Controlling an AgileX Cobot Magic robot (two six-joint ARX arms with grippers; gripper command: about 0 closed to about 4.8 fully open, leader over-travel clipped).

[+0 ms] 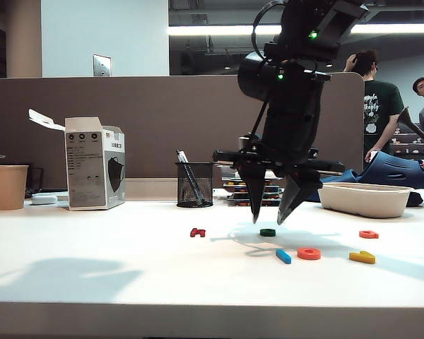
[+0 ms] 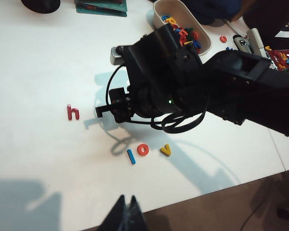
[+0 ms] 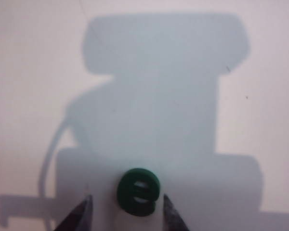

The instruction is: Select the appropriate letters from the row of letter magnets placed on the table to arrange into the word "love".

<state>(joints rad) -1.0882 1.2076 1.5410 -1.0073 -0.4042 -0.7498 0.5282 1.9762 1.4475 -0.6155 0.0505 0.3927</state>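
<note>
With blue l (image 1: pixel 283 256), orange o (image 1: pixel 309 253) and yellow v (image 1: pixel 362 257) lined up near the front of the tabletop (image 1: pixel 92 275), the right tool (image 1: pixel 276 214) hangs empty, jaws spread astride the green e (image 3: pixel 137 191) just behind them, needing to descend and close; the left tool (image 2: pixel 125 217), pinched together on nothing, waits at the near edge.

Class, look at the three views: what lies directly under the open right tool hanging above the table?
The green letter e lies flat on the white table, between the fingertips of the right tool, untouched. Whatever is beneath the letter itself is hidden.

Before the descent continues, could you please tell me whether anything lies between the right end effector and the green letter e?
Nothing: the right wrist view shows the green e between the open right end effector's fingertips, over bare table.
</note>
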